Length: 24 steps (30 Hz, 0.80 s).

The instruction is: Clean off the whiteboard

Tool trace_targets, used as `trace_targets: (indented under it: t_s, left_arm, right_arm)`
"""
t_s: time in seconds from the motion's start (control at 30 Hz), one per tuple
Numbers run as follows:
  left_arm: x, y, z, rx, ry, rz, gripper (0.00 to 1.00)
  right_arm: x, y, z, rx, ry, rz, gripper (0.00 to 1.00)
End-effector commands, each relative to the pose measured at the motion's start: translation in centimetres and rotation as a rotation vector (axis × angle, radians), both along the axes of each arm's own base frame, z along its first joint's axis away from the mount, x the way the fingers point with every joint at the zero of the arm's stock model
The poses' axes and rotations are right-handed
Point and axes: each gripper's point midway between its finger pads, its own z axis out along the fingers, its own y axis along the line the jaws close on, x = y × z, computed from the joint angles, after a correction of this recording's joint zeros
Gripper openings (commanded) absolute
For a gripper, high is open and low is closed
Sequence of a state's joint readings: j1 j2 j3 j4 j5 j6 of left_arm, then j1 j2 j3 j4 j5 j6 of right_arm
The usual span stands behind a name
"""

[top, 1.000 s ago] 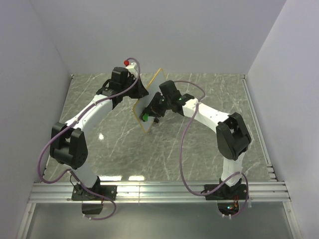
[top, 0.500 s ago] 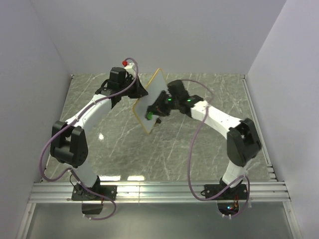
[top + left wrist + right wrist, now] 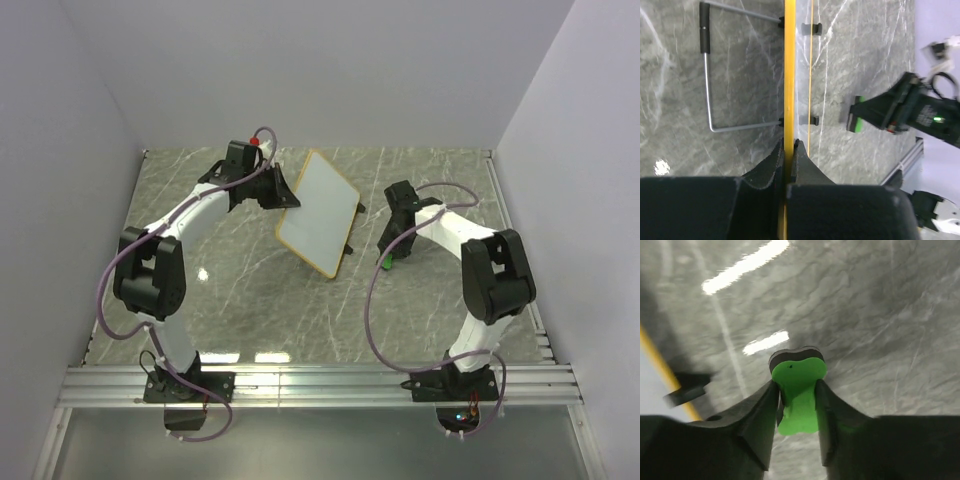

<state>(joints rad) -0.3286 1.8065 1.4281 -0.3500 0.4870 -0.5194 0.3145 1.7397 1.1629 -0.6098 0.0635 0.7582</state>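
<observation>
Gripping the whiteboard [image 3: 318, 212] by its edge, the left pincer [image 3: 788, 146] holds it tilted over the middle tabletop [image 3: 250, 290]. The right pincer [image 3: 796, 387] squeezes the green eraser [image 3: 800, 371], apart on the right. The board looks clean; setting it down seems left.

A white board [image 3: 318, 212] is framed in yellow-orange; a green eraser [image 3: 798, 390] is seen against the grey, white-veined counter [image 3: 250, 300].

1. Mid-table barred by tilted white orange-framed whiteboard [image 3: 318, 212], pinched in left gripper [image 3: 283, 196].
2. Open gap between it and right gripper [image 3: 388, 256], clamped on green bow-shaped eraser [image 3: 799, 376].
3. Bare grey marble tabletop [image 3: 260, 305] nearer the bases.
</observation>
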Motion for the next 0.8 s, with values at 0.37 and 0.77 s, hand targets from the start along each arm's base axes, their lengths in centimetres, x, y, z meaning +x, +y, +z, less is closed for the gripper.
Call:
trace_targets:
  t_s: [0.37,0.77]
  left_arm:
    - [-6.0,2.0,-5.1,0.205,0.276,-0.027,0.07]
    - [-3.8,2.0,1.0,0.188,0.127,0.024,0.74]
  right_arm:
    - [0.0,-2.3,3.1,-0.137,-0.061,0.034,0.85]
    - [-2.4,-3.5,6.9,-0.131,-0.146,0.029,0.86]
